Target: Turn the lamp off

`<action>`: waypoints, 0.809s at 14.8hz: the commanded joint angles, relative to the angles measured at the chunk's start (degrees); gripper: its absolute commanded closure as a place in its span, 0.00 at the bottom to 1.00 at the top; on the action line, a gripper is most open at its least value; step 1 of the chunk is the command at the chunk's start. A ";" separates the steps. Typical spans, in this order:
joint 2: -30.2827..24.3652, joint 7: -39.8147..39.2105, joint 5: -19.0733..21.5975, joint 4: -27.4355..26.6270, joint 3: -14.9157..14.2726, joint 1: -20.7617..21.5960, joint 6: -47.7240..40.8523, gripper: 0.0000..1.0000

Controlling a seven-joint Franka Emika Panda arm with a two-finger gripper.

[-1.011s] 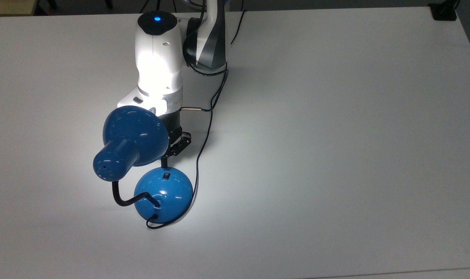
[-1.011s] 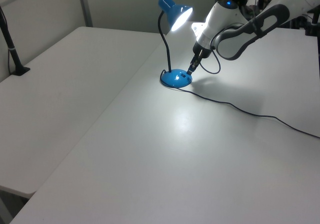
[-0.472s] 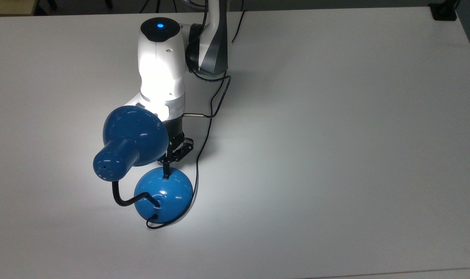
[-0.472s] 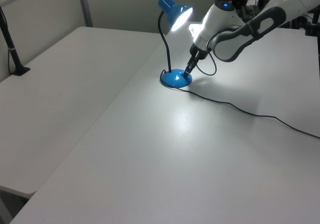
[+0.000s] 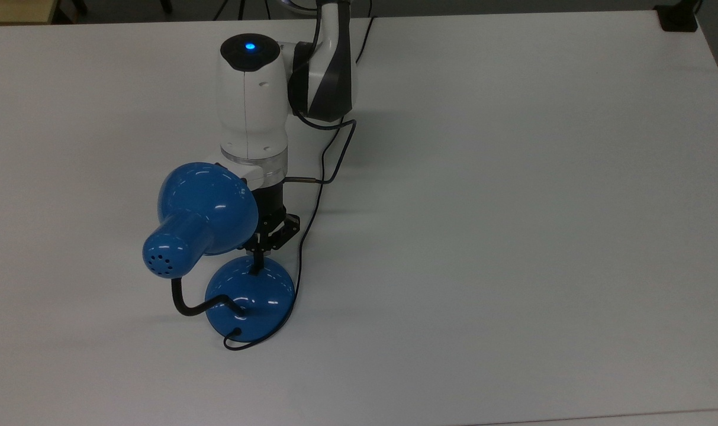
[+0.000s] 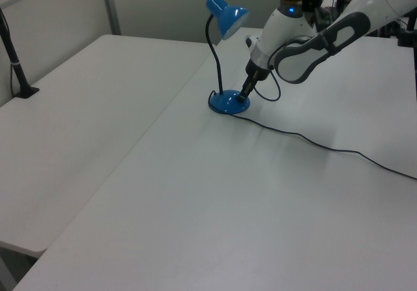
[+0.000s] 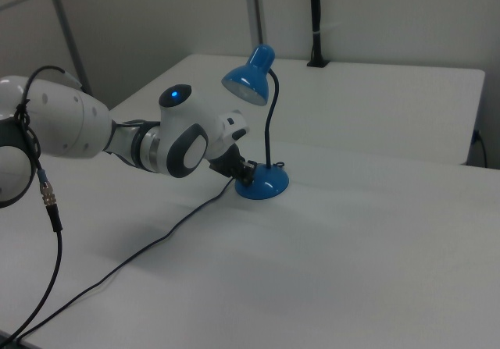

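The blue lamp stands on the white table with its shade (image 5: 208, 207) dark, giving no light. Its round base (image 5: 249, 303) sits just below the shade in the top view, and the black neck (image 5: 184, 302) curves off the top view's left. My gripper (image 5: 257, 265) points down with its fingers together, tips pressed on the upper part of the base where the switch is covered. The left view has the gripper (image 6: 244, 97) on the base (image 6: 227, 103) under the shade (image 6: 228, 14). The right view has the gripper (image 7: 247, 179) against the base (image 7: 266, 183).
The lamp's thin black cord (image 5: 302, 236) runs from the base past my wrist and trails across the table (image 6: 313, 141). A black clamped post (image 6: 16, 63) stands at the left view's far left edge. A black fixture (image 5: 677, 18) sits at the top view's upper right corner.
The lamp's light has gone out and the bright patch on the table is gone. My gripper has moved slightly from the edge of the base onto its switch area.
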 commanded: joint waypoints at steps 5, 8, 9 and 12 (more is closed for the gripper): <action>-2.85 0.97 0.66 -2.48 0.02 0.55 0.54 1.00; -9.44 4.82 0.92 -3.81 0.02 0.46 -9.51 1.00; -11.46 5.45 0.92 -3.89 0.02 0.37 -13.75 1.00; -19.02 8.52 0.92 -3.80 0.02 0.02 -29.04 0.90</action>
